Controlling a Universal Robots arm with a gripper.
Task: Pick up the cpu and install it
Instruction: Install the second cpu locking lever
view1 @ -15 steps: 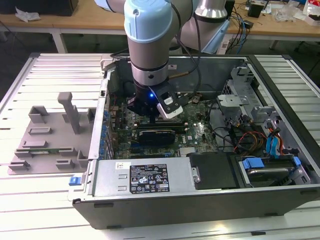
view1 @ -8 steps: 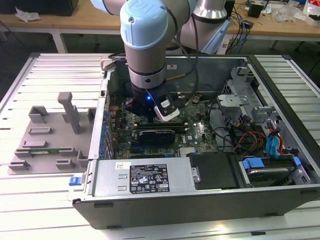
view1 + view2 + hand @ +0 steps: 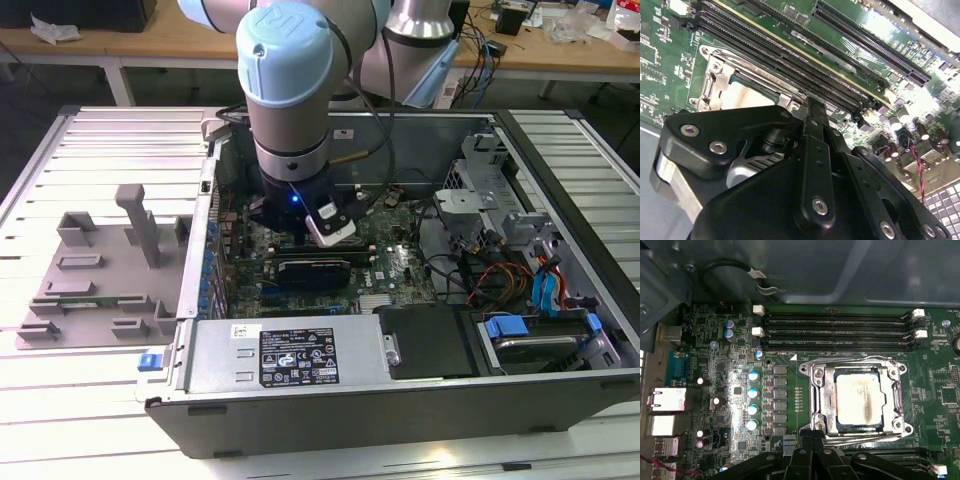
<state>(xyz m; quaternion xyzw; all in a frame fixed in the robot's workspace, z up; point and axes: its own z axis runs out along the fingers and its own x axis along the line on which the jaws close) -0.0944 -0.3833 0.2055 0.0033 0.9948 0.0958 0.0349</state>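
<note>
Already the cpu (image 3: 858,399) sits flush inside its socket frame (image 3: 816,395); claw (image 3: 812,437) shut and empty.

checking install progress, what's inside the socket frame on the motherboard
The cpu sits inside the socket frame, silvery top showing. The contacts beneath it are covered.

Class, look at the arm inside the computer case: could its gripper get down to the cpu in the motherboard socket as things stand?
Probably yes. The gripper hangs just beside the cpu, whose top plate lies bare inside the metal socket frame, with nothing over it.
</note>
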